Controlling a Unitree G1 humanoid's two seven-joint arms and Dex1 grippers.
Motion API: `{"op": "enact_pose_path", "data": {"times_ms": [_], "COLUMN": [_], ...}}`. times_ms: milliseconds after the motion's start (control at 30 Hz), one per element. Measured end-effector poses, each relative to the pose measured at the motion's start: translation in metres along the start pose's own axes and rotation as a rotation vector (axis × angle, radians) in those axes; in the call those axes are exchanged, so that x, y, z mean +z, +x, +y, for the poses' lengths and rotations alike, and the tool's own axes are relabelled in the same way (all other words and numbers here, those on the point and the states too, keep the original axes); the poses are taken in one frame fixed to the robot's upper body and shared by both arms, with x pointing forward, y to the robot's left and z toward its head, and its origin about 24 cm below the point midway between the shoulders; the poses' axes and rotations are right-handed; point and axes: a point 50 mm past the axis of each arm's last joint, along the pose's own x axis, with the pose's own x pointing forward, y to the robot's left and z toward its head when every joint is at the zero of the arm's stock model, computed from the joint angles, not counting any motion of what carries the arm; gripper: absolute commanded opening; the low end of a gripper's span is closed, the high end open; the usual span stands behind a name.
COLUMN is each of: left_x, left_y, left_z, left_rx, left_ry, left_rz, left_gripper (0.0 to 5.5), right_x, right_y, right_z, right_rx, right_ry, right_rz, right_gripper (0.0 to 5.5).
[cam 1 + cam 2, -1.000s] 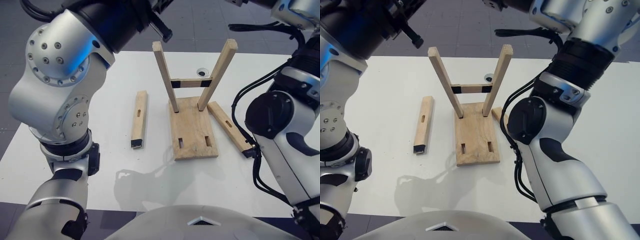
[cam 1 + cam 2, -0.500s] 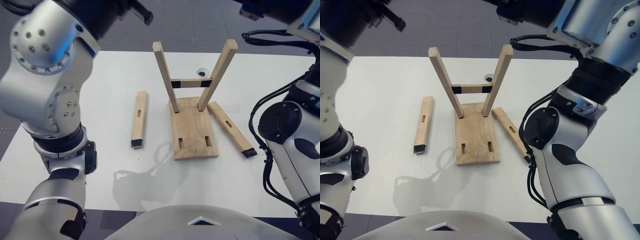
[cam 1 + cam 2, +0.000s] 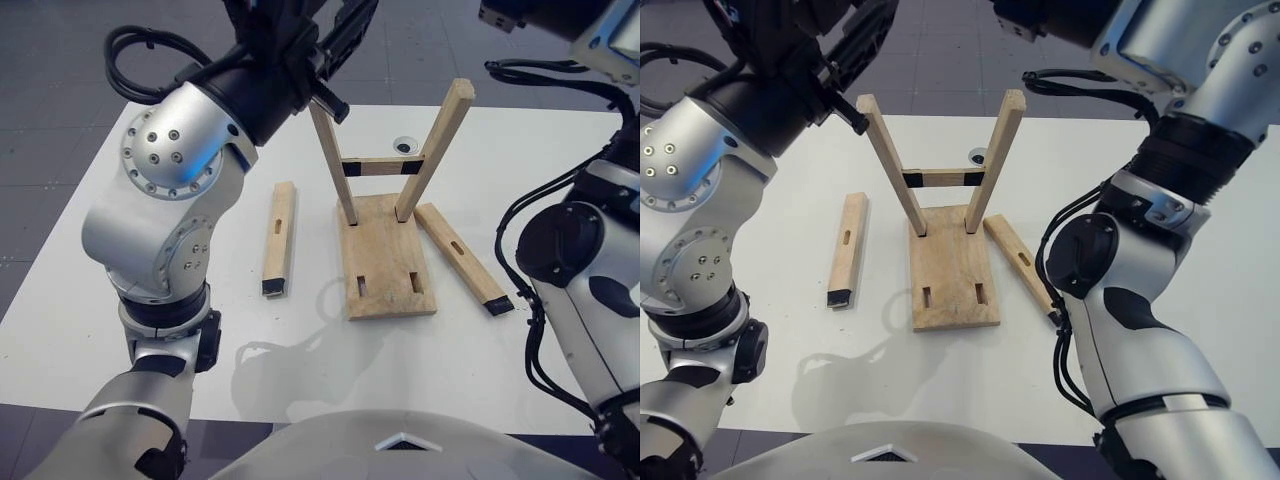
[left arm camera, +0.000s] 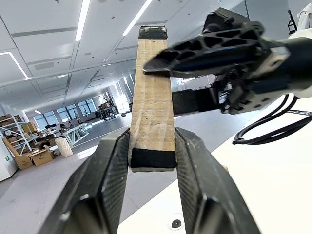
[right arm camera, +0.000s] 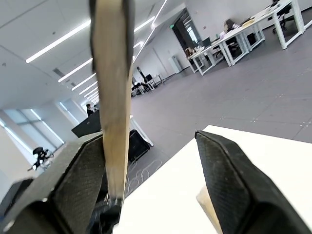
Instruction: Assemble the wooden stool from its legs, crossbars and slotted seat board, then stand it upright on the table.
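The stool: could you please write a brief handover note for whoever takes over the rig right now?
Left gripper: shut on the second crossbar, held above the table.
Right gripper: fingers open, the same crossbar between them, close to one finger.
Seat board lies flat on the table; two standing legs sit in its far slots, joined by the fitted crossbar.
One loose leg lies left of the board, the other loose leg right of it.
Done: one leg pair with crossbar.
To do: fit both loose legs and the second crossbar, using the near slots, then turn the stool upright.
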Motion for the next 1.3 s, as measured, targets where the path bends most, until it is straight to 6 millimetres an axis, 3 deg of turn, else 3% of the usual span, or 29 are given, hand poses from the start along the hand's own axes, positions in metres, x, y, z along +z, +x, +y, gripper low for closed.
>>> {"op": "enact_pose_path", "data": {"times_ms": [500, 767, 800, 1133, 1200, 1300], "left_x": [-0.015, -0.019, -0.019, -0.022, -0.02, -0.021], "left_y": [-0.004, -0.005, -0.005, -0.002, 0.0, -0.001], "left_z": [-0.002, -0.001, -0.001, -0.005, -0.006, -0.005], "left_rx": [0.025, 0.043, 0.043, 0.014, 0.007, 0.016], "left_ry": [-0.041, -0.029, -0.027, -0.132, -0.136, -0.14], "left_rz": [0.042, 0.047, 0.047, 0.08, 0.073, 0.087], "left_gripper": [1.33, 1.33, 1.69, 3.28, 3.66, 4.07], "right_x": [0.002, 0.0, 0.0, 0.012, 0.02, 0.049], "right_y": [0.013, 0.017, 0.017, 0.014, 0.006, -0.032], "right_z": [-0.005, -0.004, -0.004, -0.005, -0.007, 0.001], "right_rx": [0.018, 0.022, 0.021, -0.013, -0.045, -0.143], "right_ry": [0.116, 0.135, 0.136, 0.101, 0.071, -0.076], "right_rz": [-0.045, -0.054, -0.055, -0.14, -0.167, -0.273], "right_gripper": [0.52, 0.42, 0.41, 0.41, 0.41, 0.41]}}
